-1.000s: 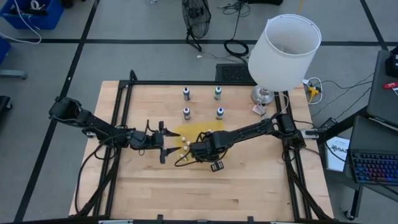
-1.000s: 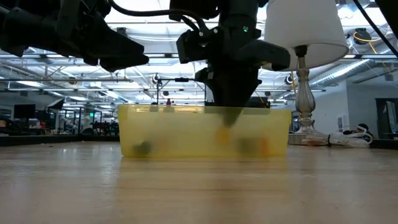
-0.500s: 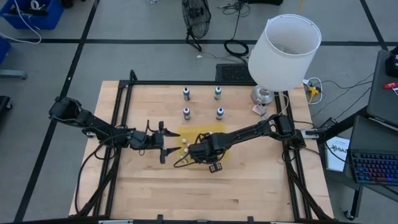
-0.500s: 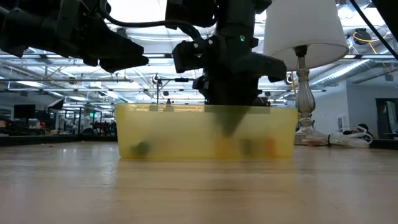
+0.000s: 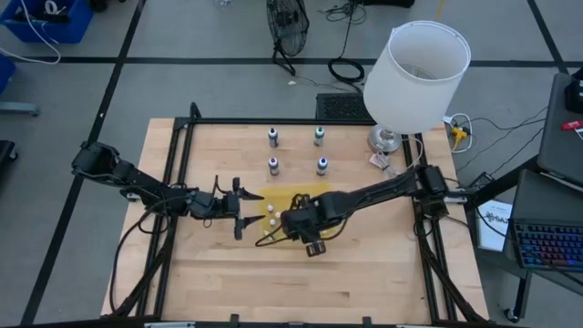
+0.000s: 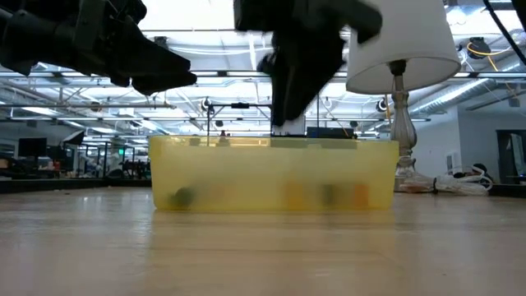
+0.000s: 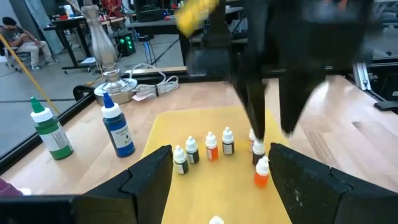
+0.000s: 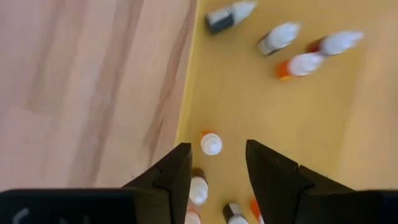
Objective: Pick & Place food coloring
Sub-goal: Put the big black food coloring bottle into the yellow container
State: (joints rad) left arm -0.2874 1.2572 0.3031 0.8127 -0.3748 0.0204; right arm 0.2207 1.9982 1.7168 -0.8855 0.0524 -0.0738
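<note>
Four upright bottles with pale caps stand on their bases on the far half of the table (image 5: 271, 137) (image 5: 319, 136) (image 5: 272, 165) (image 5: 322, 165); the left wrist view shows a green one (image 7: 48, 132) and a blue one (image 7: 118, 130). A yellow tray (image 5: 314, 189) holds several tiny dropper bottles, some upright (image 7: 211, 146), some lying (image 8: 283, 37). My right gripper (image 8: 217, 152) hangs open above the middle of the tray's near part, fingers pointing down over an orange dropper bottle (image 8: 211, 144). My left gripper (image 5: 239, 208) is open, level, just left of the tray.
A lamp with a big white shade (image 5: 414, 77) stands at the table's far right corner. A black frame (image 5: 182, 155) runs along the table's edges. Bare wood lies between the tray and the near edge (image 5: 310, 282).
My right gripper has risen from inside the tray until its fingers are above the rim, and has drifted a little toward the near edge. The tray shows a little wider in the low view, slid slightly toward the near edge.
</note>
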